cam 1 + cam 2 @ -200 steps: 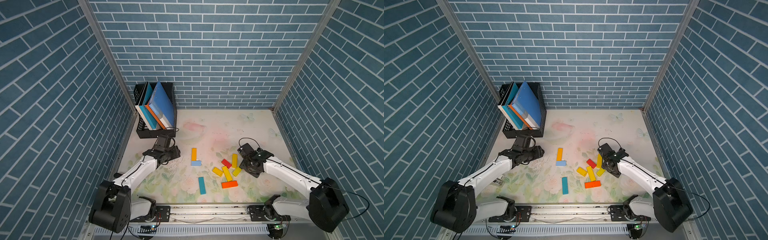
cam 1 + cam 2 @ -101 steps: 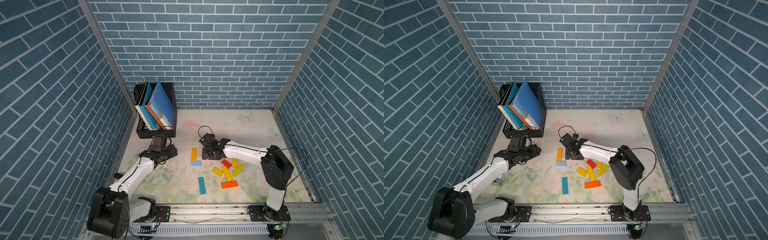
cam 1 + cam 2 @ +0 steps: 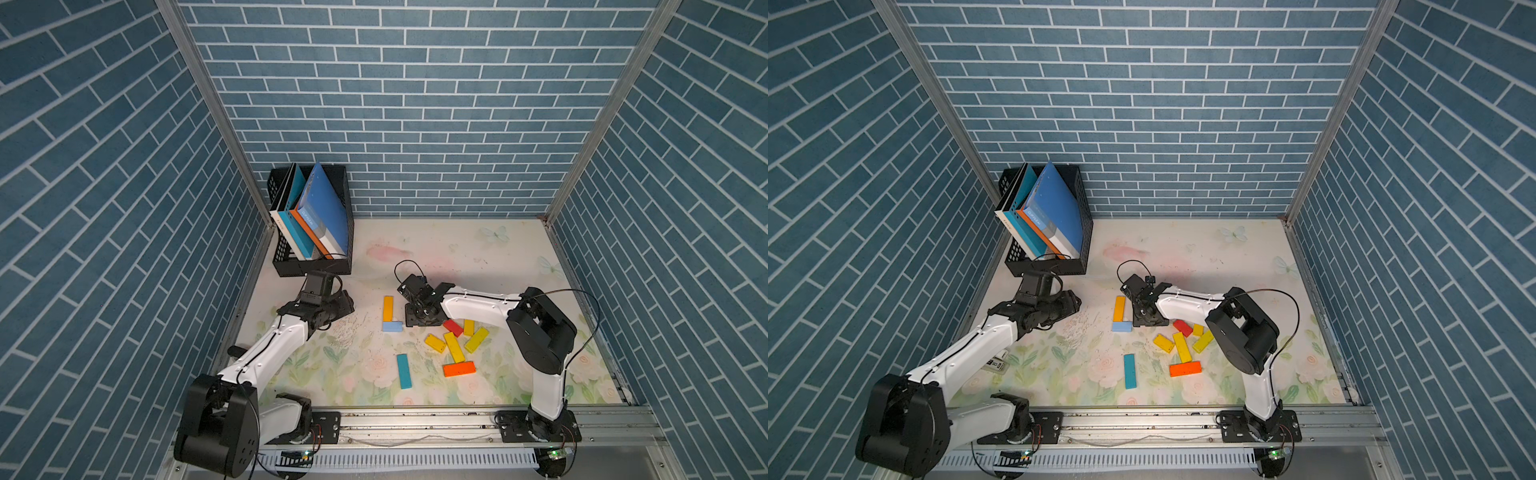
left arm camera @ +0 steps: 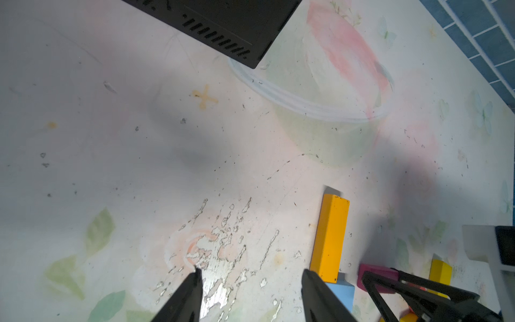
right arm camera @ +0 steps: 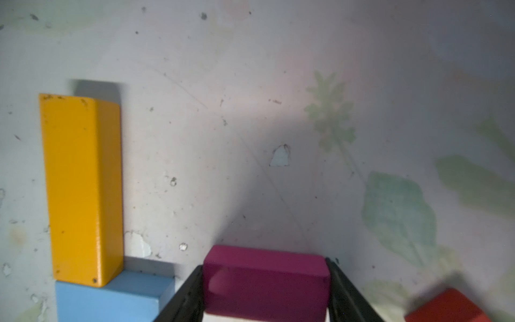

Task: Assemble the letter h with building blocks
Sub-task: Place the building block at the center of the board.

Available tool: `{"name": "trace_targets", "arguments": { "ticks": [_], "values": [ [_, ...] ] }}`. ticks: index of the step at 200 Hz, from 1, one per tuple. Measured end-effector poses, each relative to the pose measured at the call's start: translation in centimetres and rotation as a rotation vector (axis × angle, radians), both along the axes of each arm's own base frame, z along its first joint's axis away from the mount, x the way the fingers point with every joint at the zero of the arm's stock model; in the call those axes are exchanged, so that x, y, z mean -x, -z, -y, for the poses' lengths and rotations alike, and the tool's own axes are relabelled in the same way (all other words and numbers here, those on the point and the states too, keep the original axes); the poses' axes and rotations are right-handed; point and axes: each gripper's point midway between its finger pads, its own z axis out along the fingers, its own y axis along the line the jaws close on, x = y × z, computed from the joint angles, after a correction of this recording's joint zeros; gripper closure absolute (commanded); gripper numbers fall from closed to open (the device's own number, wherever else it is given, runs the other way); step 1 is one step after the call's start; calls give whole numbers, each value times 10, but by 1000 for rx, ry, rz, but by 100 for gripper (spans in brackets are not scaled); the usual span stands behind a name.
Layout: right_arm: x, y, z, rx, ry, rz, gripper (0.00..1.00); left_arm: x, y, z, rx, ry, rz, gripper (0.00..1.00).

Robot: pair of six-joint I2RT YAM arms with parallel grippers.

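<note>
The step in hand looks like placing the third piece of the h. The right gripper (image 5: 264,266) has its fingers closed against the two sides of a magenta block (image 5: 264,287) and holds it just to the right of the light blue block (image 3: 392,326), with a narrow gap between them. Whether the magenta block already rests on the table (image 3: 457,257) I cannot tell.

The long yellow-orange block (image 3: 387,308) lies touching the far side of the light blue block, flush with its left end, so the two already form an L that could become the stem and the start of the arch.

The left gripper (image 4: 250,271) hangs well to the left of the light blue block, jaws apart and holding nothing.

The spare pieces lie to the right and nearer the robot: a red block (image 3: 452,327), several yellow blocks (image 3: 454,347), an orange block (image 3: 459,368) and a teal block (image 3: 403,371).

Next, the magenta block probably needs sliding flush against the light blue block, squared to it, before the fingers let go; a long piece could then serve as the right leg.
</note>
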Motion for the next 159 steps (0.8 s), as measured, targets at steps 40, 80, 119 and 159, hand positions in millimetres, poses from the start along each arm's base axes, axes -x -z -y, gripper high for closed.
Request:
{"name": "trace_targets", "arguments": {
  "ticks": [40, 80, 119, 159],
  "values": [
    [5, 0, -6, -7, -23, 8, 58, 2, 3, 0, -1, 1, -6, 38],
    [10, 0, -7, -11, -32, 12, 55, 3, 6, 0, 0, 3, -12, 39],
    [14, 0, -1, -9, -32, 7, 54, 5, 12, 0, 0, 4, -26, 38],
    [16, 0, -1, -24, -15, 1, 32, 5, 12, 1, 3, 6, -23, 38]
  ]
}}
